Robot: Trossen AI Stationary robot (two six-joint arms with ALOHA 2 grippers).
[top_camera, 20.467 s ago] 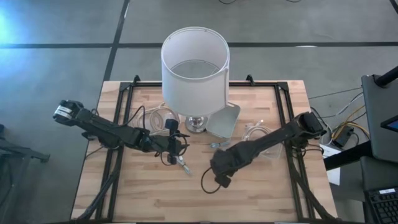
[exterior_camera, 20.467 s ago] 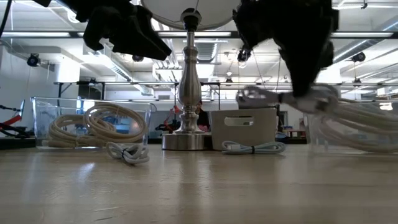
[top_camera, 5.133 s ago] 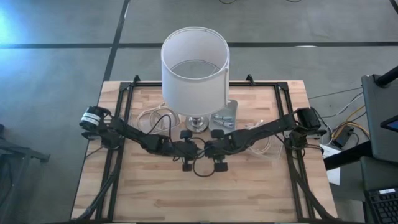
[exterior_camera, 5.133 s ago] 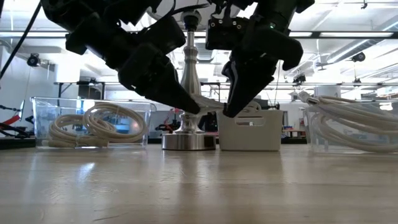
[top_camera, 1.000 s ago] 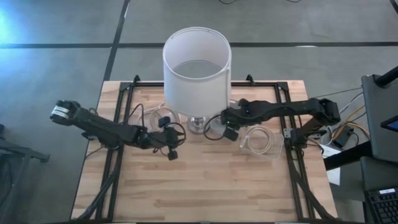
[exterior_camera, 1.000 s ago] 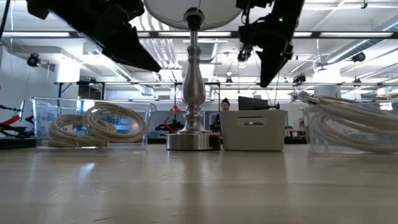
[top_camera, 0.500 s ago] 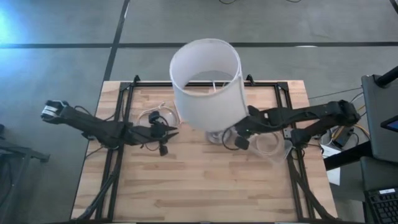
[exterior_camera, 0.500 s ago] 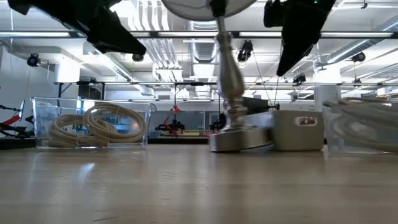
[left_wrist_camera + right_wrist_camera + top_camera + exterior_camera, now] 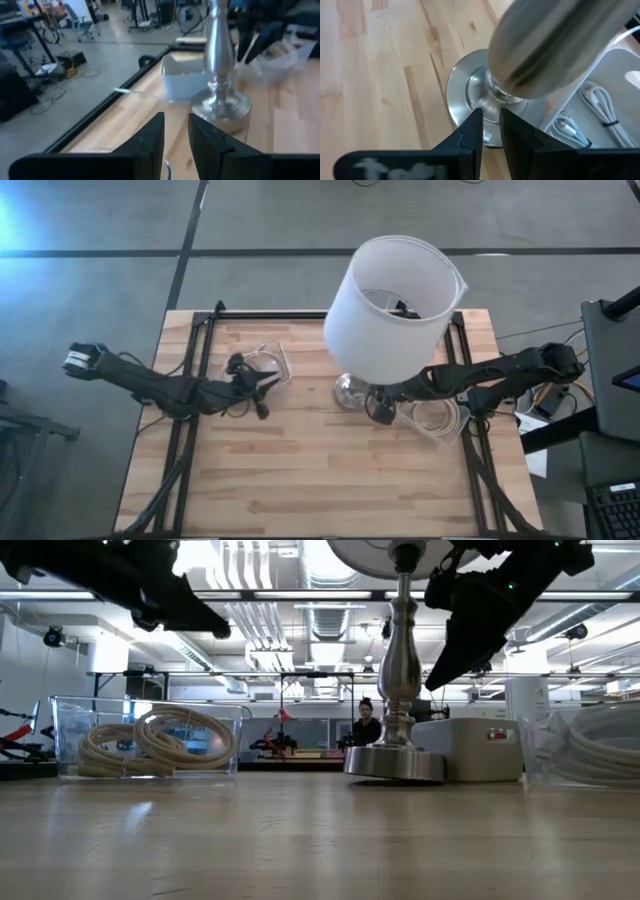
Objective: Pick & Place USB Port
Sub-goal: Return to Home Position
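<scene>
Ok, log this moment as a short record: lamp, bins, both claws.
lamp: white shade leans right of the steel base in the high view
gray bin: next to the base, white cables inside
left claw: raised by the left clear bin, narrowly open, empty
right claw: close to the lamp base, narrowly open, empty
right clear bin: coiled cables inside

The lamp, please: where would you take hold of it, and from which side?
I'd grip the narrow metal stem above the round base, level from the right, where the right gripper is; the wide shade blocks any approach from above.
</scene>
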